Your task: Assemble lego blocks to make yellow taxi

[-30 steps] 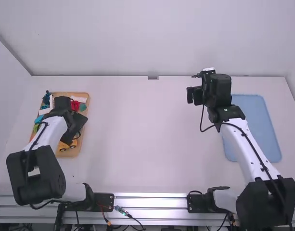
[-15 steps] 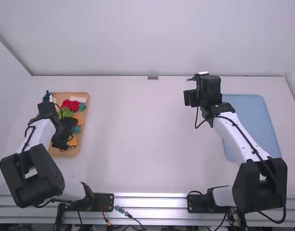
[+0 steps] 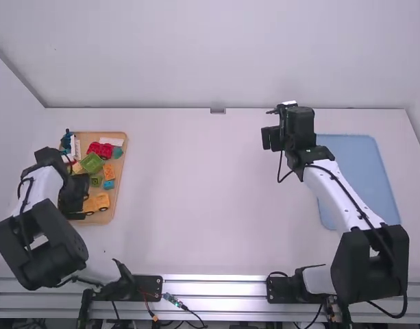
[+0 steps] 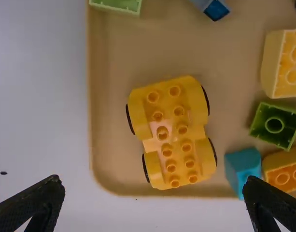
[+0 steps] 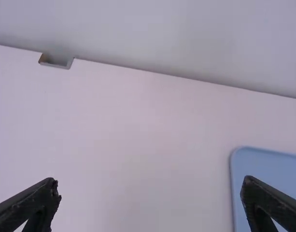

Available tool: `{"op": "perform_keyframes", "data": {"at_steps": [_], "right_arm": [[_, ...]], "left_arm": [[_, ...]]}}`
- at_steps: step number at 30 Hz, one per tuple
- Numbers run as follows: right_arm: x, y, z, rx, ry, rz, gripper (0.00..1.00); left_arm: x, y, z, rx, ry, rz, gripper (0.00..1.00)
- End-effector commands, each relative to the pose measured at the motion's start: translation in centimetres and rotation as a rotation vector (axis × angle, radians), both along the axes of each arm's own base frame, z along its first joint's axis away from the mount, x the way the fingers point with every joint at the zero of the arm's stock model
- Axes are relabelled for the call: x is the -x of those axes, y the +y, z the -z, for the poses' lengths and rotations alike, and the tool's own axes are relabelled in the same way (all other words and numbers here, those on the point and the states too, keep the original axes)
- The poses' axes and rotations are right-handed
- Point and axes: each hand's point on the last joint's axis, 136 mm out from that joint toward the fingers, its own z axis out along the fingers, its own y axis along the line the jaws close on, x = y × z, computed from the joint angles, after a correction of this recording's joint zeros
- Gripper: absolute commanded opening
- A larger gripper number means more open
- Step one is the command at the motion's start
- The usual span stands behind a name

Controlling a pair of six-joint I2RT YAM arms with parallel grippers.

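Observation:
My left gripper [image 3: 74, 199] hangs over the near-left part of the wooden tray [image 3: 117, 212]. In the left wrist view this gripper [image 4: 155, 200] stands open, with a yellow wheeled car base [image 4: 172, 135] lying studs up in the tray beyond its fingertips. A yellow block [image 4: 285, 65] and an orange-yellow block [image 4: 284, 169] lie at the side. In the high view the yellow car base [image 3: 94, 203] is partly covered by the left gripper. My right gripper [image 3: 271, 139] is over the table, right of the middle; in the right wrist view the gripper [image 5: 150, 193] is open and holds nothing.
The tray also holds a red block [image 3: 100, 149], a green block [image 3: 92, 163], a blue block [image 3: 109, 184] and several other blocks. A light blue mat [image 3: 364, 178] lies under and beside the right arm. A wall [image 3: 210, 55] rises behind the table.
The left gripper has moved left and toward the camera over the tray, uncovering more blocks. The right arm shifted slightly left at first, then stayed still.

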Motion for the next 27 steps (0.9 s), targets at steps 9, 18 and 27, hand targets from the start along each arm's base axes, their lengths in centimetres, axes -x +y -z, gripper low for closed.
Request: {"op": "perform_keyframes", "data": {"at_steps": [9, 18, 27], "right_arm": [[-0.4, -0.1, -0.9, 0.000, -0.023, 0.012, 0.99], [-0.4, -0.1, -0.9, 0.001, -0.022, 0.013, 0.99], [-0.4, -0.1, -0.9, 0.000, -0.022, 0.013, 0.99]], "left_arm": [[0.4, 1.4, 0.4, 0.008, 0.122, -0.160, 0.97], [-0.5, 1.5, 2.0, 0.059, 0.155, -0.277, 0.96], [-0.3, 1.6, 2.4, 0.048, 0.159, -0.255, 0.92]]}}
